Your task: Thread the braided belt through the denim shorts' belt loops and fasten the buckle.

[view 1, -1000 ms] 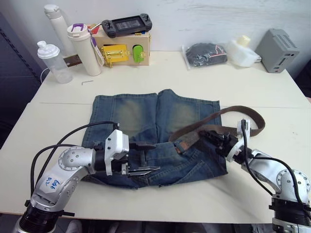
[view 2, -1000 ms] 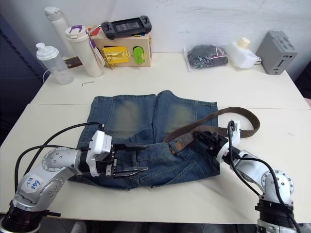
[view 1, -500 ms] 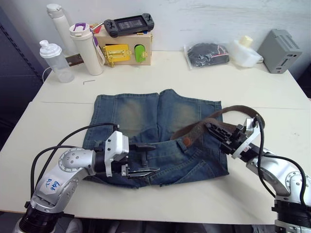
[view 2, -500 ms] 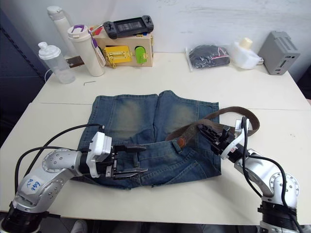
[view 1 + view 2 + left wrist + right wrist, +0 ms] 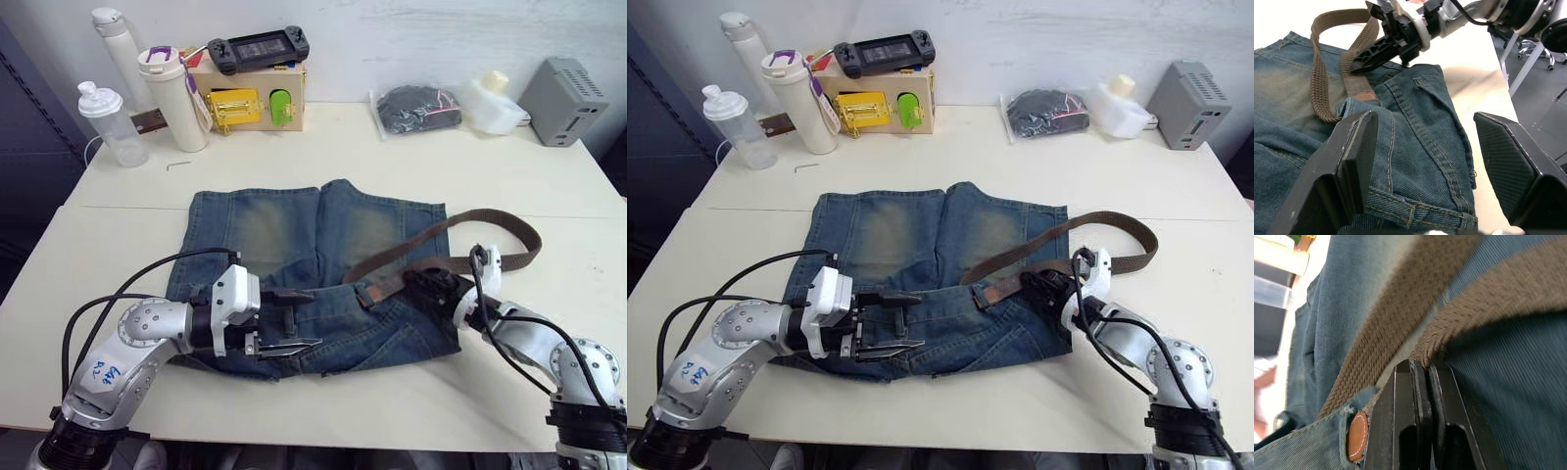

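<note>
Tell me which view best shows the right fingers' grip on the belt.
The right wrist view: its fingers are shut on the braided belt, pinching the strap. The left wrist view shows the right gripper at the belt from farther off; the eye views show the belt's loop.

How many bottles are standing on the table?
3, all at the table's far left corner: a clear bottle nearest the edge, a tall white bottle behind it, and a white bottle with a purple loop beside the wooden box.

A cream table (image 5: 333, 157) stands against a white wall (image 5: 411, 39) (scuffed in places); a chair base (image 5: 1520, 54) rests on grey floor.
</note>
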Controlling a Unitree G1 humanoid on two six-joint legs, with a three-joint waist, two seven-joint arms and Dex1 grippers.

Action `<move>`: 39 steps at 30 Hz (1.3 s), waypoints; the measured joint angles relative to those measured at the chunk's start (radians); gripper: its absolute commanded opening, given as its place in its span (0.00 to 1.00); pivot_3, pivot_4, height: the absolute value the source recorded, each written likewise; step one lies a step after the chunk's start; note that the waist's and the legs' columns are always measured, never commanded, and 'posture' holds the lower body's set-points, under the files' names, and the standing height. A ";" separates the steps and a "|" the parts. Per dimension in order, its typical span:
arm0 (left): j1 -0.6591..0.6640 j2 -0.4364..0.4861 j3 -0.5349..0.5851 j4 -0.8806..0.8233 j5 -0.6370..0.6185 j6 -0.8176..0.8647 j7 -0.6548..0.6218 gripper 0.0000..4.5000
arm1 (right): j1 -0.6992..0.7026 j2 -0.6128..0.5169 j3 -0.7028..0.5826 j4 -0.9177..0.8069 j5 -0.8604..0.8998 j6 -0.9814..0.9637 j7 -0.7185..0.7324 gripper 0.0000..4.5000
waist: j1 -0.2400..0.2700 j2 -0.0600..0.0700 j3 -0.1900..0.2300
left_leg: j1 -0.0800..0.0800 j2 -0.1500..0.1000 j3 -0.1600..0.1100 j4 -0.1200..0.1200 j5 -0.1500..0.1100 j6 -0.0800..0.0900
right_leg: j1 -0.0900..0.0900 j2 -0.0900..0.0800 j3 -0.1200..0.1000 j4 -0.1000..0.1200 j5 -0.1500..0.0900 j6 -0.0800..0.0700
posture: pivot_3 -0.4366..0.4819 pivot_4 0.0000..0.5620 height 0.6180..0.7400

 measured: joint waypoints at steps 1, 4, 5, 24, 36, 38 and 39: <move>-0.001 0.000 0.000 0.000 0.001 0.000 0.000 0.77 | -0.006 0.000 0.003 0.000 -0.011 0.001 0.012 0.00 | 0.000 0.000 0.000 | 0.000 0.000 0.000 0.000 0.000 0.000 | 0.000 0.000 0.000 0.000 0.000 0.000 | 0.48 0.27 1.00; -0.004 -0.008 -0.008 0.000 0.004 0.000 0.000 0.77 | -0.015 -0.004 0.023 -0.015 -0.059 0.024 0.080 0.00 | 0.001 0.000 0.000 | 0.000 0.000 0.000 0.000 0.000 0.000 | 0.000 0.000 0.000 -0.001 0.000 0.000 | 0.48 0.27 1.00; -0.006 -0.009 -0.014 0.000 0.006 0.000 0.000 0.77 | -0.014 -0.009 0.032 -0.024 -0.072 0.033 0.112 0.00 | 0.000 0.000 0.000 | 0.000 0.000 0.000 0.000 0.000 0.000 | 0.000 0.000 0.000 -0.001 0.000 0.000 | 0.48 0.27 1.00; -0.206 -0.127 -0.068 0.053 -0.128 0.179 0.008 0.77 | 0.051 0.015 0.014 -0.098 -0.227 0.085 0.186 0.00 | 0.007 -0.001 0.001 | 0.000 -0.001 -0.001 0.001 0.000 0.000 | 0.001 0.000 0.000 -0.001 0.000 0.001 | 0.48 0.27 1.00; -0.378 -0.319 -0.295 0.236 -0.101 0.363 0.045 0.77 | 0.143 0.028 -0.064 -0.179 -0.231 0.087 0.121 0.00 | 0.022 -0.002 0.001 | 0.000 -0.001 0.000 0.002 0.000 0.001 | 0.001 0.001 0.001 -0.001 0.001 0.002 | 0.48 0.27 1.00; -0.376 -0.298 -0.338 0.269 -0.043 0.355 0.047 0.77 | 0.152 0.030 -0.073 -0.186 -0.230 0.086 0.110 0.00 | 0.017 -0.002 0.001 | 0.000 -0.001 0.000 0.001 0.000 0.001 | 0.001 0.002 0.001 0.000 0.001 0.002 | 0.48 0.27 1.00; -0.376 -0.289 -0.351 0.288 -0.014 0.350 0.051 0.77 | 0.154 0.032 -0.077 -0.192 -0.229 0.086 0.106 0.00 | 0.016 -0.002 0.001 | 0.000 -0.001 0.000 0.002 0.000 0.001 | 0.001 0.002 0.001 0.000 0.001 0.002 | 0.48 0.27 1.00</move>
